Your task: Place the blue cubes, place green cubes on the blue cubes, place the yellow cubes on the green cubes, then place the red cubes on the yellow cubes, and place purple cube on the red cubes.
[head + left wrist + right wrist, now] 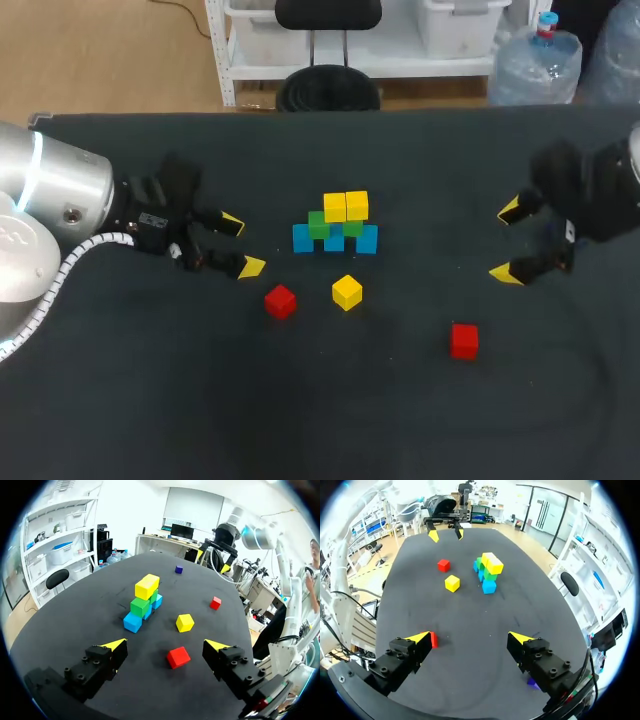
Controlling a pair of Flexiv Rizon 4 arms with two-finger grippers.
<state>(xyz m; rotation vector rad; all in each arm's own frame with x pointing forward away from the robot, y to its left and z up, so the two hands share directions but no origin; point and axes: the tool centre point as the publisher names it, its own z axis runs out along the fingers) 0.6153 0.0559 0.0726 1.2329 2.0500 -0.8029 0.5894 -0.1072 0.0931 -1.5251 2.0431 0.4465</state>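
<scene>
both grippers (243, 245) (507, 241) open — empty; stack (337, 224) between

Even overhead light falls on the dark matte counter (300, 400), which swallows most of it and leaves the cube stack (336, 225) vivid against near-black. Shadows are soft and short, hugging the base of the stack and of the loose yellow cube (347, 292) just in front of it. Left of the stack, the left arm's silver casing (60, 185) carries a broad white highlight. The yellow tips of the left pincer (242, 245) and right pincer (507, 242), either side of the stack, read bright. In both wrist views the counter pales to grey with a dull sheen beyond the stack, its rim bows, and the surroundings past it glare white.
</scene>
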